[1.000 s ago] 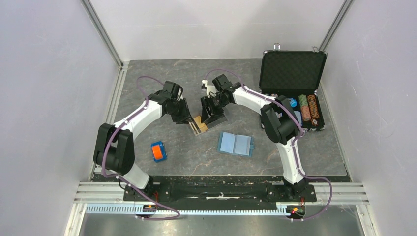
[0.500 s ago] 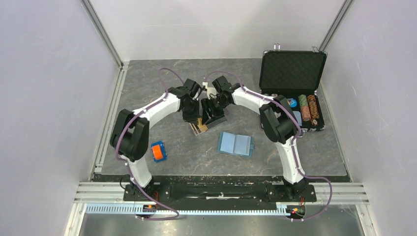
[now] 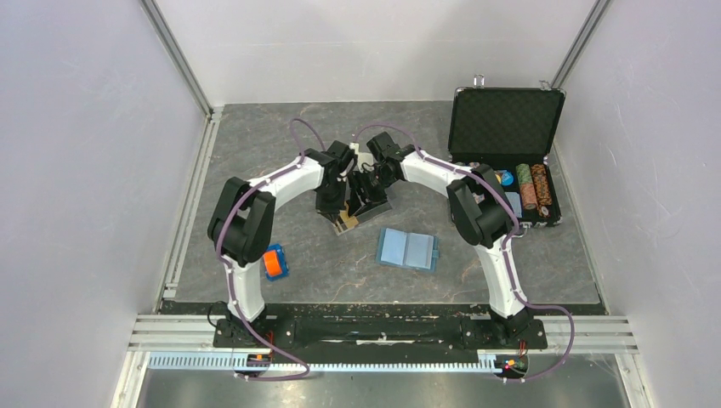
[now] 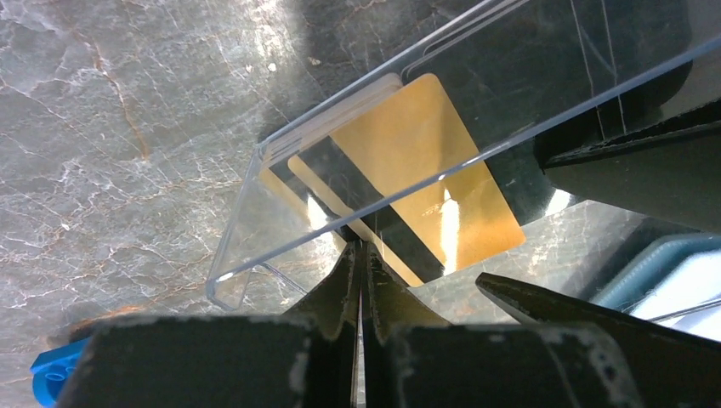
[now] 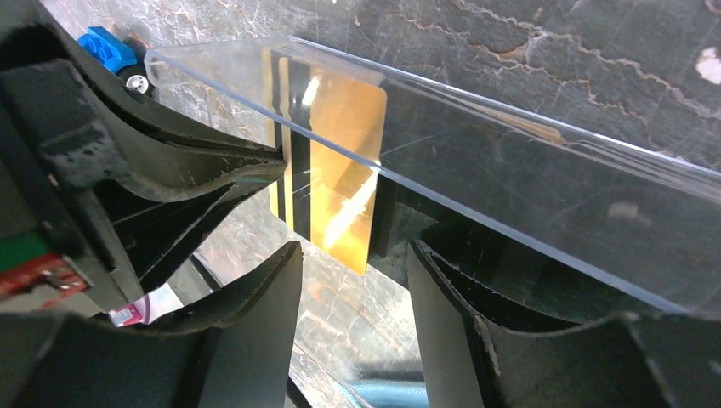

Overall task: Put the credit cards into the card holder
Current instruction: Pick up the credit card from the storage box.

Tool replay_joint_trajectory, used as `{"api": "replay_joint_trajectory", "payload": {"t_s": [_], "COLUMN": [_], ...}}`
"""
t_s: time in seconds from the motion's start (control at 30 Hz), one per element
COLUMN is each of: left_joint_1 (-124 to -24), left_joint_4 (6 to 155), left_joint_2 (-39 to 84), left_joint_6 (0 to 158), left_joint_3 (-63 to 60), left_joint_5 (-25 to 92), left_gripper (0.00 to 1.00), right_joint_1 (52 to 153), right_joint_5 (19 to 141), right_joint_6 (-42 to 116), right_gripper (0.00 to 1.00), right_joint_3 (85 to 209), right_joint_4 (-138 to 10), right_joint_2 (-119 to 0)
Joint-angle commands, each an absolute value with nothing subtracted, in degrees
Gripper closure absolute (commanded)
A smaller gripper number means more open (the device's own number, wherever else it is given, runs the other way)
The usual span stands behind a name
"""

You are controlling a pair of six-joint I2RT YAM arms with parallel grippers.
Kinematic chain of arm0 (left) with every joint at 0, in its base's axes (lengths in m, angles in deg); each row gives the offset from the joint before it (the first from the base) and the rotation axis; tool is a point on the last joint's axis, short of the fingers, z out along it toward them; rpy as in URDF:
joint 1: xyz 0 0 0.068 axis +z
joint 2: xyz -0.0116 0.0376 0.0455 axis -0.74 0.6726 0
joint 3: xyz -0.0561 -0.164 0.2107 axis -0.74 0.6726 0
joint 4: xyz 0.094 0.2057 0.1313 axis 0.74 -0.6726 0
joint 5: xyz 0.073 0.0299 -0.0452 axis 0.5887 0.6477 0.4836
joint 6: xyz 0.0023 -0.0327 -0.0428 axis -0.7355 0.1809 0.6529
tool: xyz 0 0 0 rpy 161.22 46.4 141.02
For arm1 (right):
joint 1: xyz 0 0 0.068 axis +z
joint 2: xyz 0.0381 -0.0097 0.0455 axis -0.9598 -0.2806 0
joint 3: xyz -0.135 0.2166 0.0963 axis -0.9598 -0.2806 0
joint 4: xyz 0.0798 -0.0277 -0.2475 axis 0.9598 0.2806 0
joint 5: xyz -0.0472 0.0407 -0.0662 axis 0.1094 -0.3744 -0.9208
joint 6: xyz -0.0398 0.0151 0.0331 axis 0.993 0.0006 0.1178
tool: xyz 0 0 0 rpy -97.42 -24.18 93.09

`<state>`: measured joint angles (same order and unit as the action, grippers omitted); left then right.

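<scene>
I see two white arms [image 3: 285, 179] with black joints [image 3: 246, 223], purple cables [image 3: 299, 127] looping along each, and matte black fingers [image 4: 333, 293] scuffed grey at their worn edges.

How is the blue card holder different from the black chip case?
The card holder is small, teal-blue and lies spread flat in the middle; the chip case is larger, black, at the far right with its lid standing up. The case holds stacked chips; the holder looks bare inside. Both are open.
</scene>
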<state>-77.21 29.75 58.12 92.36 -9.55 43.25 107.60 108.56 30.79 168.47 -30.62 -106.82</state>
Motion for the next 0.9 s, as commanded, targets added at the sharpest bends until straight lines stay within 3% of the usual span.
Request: {"api": "replay_joint_trajectory", "payload": {"t_s": [0.0,0.73,0.87], "left_joint_1": [-78.35,-79.9,-79.97], "left_joint_4": [27.22,28.97,29.1], "left_joint_2": [61.22,64.13,64.25], "left_joint_6": [89.08,89.32,89.34], "left_joint_3": [-11.23,-11.83,-11.9], "left_joint_5": [45.7,42.02,42.02], "left_gripper": [0.98,0.98,0.98], "right_joint_1": [107.75,107.8,107.74], "right_joint_5": [107.7,119.48,121.53], "right_joint_6": [30.71,22.05,19.84], "right_gripper": [0.48,0.5,0.58], "right_joint_3": [167.96,161.59,160.28], "right_joint_4": [-30.27,-42.46,-45.37], "right_joint_2": [-109.45,-111.27,-110.08]}}
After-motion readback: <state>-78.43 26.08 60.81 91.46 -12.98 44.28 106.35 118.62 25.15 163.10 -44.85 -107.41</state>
